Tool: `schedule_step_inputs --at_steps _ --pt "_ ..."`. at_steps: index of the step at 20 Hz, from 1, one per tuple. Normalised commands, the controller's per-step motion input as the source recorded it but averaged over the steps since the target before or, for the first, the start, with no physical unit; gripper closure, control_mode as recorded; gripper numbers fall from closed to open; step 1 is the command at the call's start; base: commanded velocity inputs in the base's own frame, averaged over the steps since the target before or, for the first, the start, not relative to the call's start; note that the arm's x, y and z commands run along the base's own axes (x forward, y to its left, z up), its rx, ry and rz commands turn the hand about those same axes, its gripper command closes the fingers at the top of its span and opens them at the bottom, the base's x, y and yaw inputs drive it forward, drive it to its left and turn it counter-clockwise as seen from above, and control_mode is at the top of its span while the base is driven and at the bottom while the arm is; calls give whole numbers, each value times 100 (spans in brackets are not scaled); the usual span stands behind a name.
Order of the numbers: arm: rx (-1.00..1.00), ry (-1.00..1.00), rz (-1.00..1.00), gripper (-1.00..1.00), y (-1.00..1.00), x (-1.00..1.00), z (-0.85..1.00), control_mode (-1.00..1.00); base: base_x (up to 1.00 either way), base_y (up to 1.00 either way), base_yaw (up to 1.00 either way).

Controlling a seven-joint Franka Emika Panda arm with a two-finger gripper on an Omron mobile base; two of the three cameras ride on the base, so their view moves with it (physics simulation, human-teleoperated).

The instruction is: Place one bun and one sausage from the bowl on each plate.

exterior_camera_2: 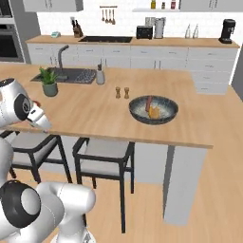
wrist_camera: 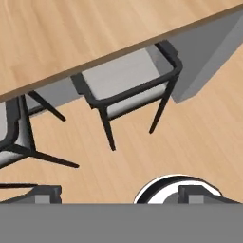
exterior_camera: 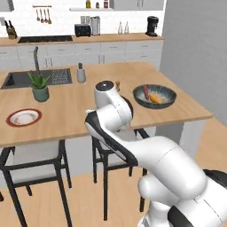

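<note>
A: One wooden island counter [exterior_camera: 88,111] spans the scene, two dark stools [exterior_camera_2: 102,159] tucked under its near edge.

B: Task items?

A: Speckled dark bowl [exterior_camera_2: 154,110] far right, holding a sausage [exterior_camera_2: 149,102] and bun [exterior_camera_2: 154,112]. Red-rimmed plate [exterior_camera: 24,117] near left.

B: Gripper [wrist_camera: 118,197]?

A: Fingers spread wide, empty, facing down over floor and stools.

The white arm [exterior_camera: 133,146] is rising from the lower right, its upper joint covering the counter's near middle. The dark speckled bowl [exterior_camera: 154,96] is sitting at two o'clock from that joint with a sausage [exterior_camera: 146,92] and an orange bun [exterior_camera: 155,97] lying inside, touching. The red-rimmed white plate [exterior_camera: 24,117] is resting at nine o'clock, and the potted plant [exterior_camera: 40,87] is standing at ten o'clock, near the sink [exterior_camera: 37,78].
</note>
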Motion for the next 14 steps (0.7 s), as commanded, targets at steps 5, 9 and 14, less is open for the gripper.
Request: schedule_step_inputs --at_steps 5,9,14 --pt "0 0 0 -100 0 0 0 100 6 -100 -14" --pt "0 0 0 -100 0 0 0 100 87 -100 -2" --pt "0 0 0 -100 0 0 0 100 100 -88 10"
